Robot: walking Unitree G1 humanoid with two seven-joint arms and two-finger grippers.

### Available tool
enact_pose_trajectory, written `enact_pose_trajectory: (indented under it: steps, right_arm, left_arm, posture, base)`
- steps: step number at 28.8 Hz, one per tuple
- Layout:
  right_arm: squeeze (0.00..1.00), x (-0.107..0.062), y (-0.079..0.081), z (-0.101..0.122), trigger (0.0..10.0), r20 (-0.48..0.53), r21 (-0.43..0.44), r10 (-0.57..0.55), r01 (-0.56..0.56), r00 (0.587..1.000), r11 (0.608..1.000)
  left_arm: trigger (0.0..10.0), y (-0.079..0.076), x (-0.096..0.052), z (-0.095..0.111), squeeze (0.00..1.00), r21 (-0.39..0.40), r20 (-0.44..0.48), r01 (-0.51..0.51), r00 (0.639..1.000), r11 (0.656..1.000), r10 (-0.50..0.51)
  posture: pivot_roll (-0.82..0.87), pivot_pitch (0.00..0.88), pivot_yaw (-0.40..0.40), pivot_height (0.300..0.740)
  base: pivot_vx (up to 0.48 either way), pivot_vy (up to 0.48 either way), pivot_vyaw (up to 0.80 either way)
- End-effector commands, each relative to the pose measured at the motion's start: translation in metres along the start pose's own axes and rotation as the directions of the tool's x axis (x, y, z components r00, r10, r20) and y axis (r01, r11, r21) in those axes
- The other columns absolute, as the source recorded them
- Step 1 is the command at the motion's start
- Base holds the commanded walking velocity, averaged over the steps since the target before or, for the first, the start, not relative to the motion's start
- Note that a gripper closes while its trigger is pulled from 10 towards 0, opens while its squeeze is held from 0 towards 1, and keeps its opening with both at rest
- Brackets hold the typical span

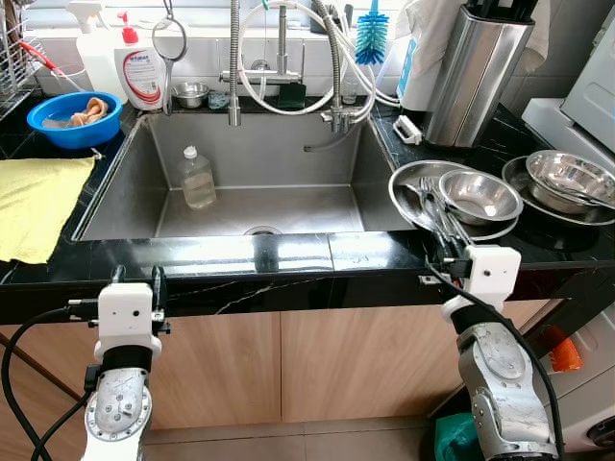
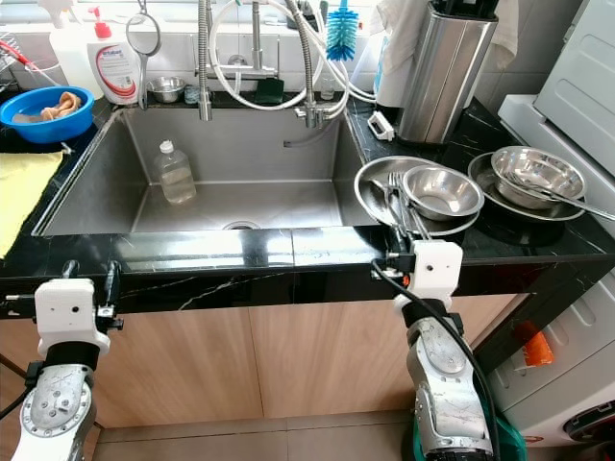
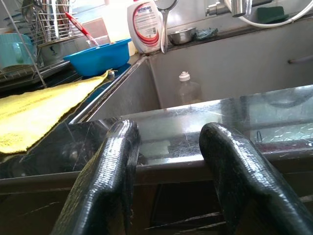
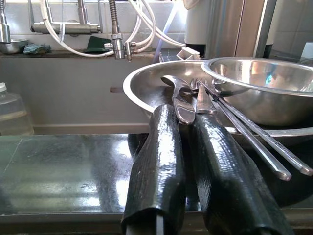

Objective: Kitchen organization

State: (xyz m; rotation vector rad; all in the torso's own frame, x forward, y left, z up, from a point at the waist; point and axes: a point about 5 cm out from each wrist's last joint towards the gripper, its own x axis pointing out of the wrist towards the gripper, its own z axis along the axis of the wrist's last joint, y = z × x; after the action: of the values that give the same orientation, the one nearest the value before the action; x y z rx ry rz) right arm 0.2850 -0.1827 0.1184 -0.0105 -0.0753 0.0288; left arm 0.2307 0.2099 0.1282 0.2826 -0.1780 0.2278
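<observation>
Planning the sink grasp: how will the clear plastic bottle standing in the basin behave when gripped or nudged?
The clear plastic bottle looks partly full, so it probably has some weight but may still tip if nudged. Its thin clear walls will likely flex under the fingers. It stands upright on the smooth steel sink floor, so it may slide; once on its side, its round body would probably roll.

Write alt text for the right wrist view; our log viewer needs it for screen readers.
The right pincer, fingers nearly together, reaches over the black counter edge toward cutlery lying on a steel plate with a steel bowl; sink and faucet hoses behind.
</observation>
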Motion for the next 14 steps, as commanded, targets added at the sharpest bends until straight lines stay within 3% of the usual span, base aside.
enact_pose_trajectory:
  steps: [1, 2, 3, 4, 6, 7, 8, 9, 14]
  right_arm:
    - [0.0, 0.0022, -0.0019, 0.0005, 10.0, 0.0, 0.0, -0.008, 0.008, 1.0, 1.0]
    - [0.24, 0.0022, -0.0021, 0.0006, 10.0, 0.001, 0.0, -0.009, 0.009, 1.0, 1.0]
    - [0.83, 0.0022, -0.0024, 0.0006, 10.0, 0.002, 0.001, -0.012, 0.012, 1.0, 1.0]
    - [1.0, 0.0023, -0.0026, 0.0007, 10.0, 0.002, 0.002, -0.014, 0.014, 1.0, 1.0]
    - [1.0, 0.0022, -0.0034, 0.0007, 10.0, 0.002, -0.003, -0.019, 0.019, 1.0, 1.0]
    - [0.94, 0.0022, -0.0035, 0.0006, 10.0, 0.0, -0.007, -0.02, 0.02, 1.0, 1.0]
    - [0.94, 0.0023, -0.0035, 0.0006, 10.0, 0.0, -0.009, -0.019, 0.019, 1.0, 1.0]
    - [0.0, 0.0024, -0.0032, 0.0002, 10.0, -0.003, -0.011, -0.018, 0.018, 1.0, 1.0]
    - [0.0, 0.0025, -0.0021, -0.0007, 10.0, -0.008, -0.012, -0.015, 0.015, 1.0, 1.0]
  left_arm:
    - [10.0, -0.0016, 0.0, -0.0002, 0.0, 0.011, 0.001, 0.013, 1.0, 1.0, -0.013]
    - [10.0, -0.0016, -0.0001, -0.0003, 0.0, 0.011, 0.001, 0.014, 1.0, 1.0, -0.014]
    - [10.0, -0.0016, -0.0001, -0.0003, 0.0, 0.011, 0.001, 0.014, 1.0, 1.0, -0.014]
    - [10.0, -0.0015, -0.0001, -0.0003, 0.0, 0.011, 0.001, 0.014, 1.0, 1.0, -0.014]
    - [10.0, -0.0018, -0.0002, -0.0003, 0.0, 0.01, 0.001, 0.013, 1.0, 1.0, -0.013]
    - [10.0, -0.0018, -0.0002, -0.0004, 0.0, 0.01, 0.0, 0.013, 1.0, 1.0, -0.013]
    - [10.0, -0.0019, -0.0003, -0.0004, 0.0, 0.01, 0.0, 0.014, 1.0, 1.0, -0.014]
    - [10.0, -0.0018, -0.0003, -0.0005, 0.0, 0.01, 0.0, 0.014, 1.0, 1.0, -0.014]
    - [10.0, -0.0017, -0.0007, -0.0007, 0.0, 0.012, -0.001, 0.014, 1.0, 1.0, -0.014]
  posture:
    - [-0.06, 0.0, -0.06, 0.74]
    - [-0.06, 0.0, -0.06, 0.74]
    - [-0.06, 0.0, -0.06, 0.74]
    - [-0.06, 0.0, -0.06, 0.74]
    - [-0.06, 0.0, -0.06, 0.74]
    - [-0.06, 0.0, -0.061, 0.74]
    - [-0.06, 0.0, -0.061, 0.74]
    - [-0.06, 0.0, -0.061, 0.74]
    - [-0.06, 0.0, -0.061, 0.74]
  base:
    - [0.0, 0.0, 0.0]
    - [0.0, 0.0, 0.0]
    - [0.0, 0.0, 0.0]
    - [0.0, 0.0, 0.0]
    - [0.0, 0.0, 0.0]
    - [0.0, 0.0, 0.0]
    - [0.0, 0.0, 0.0]
    - [0.0, 0.0, 0.0]
    - [0.0, 0.0, 0.0]
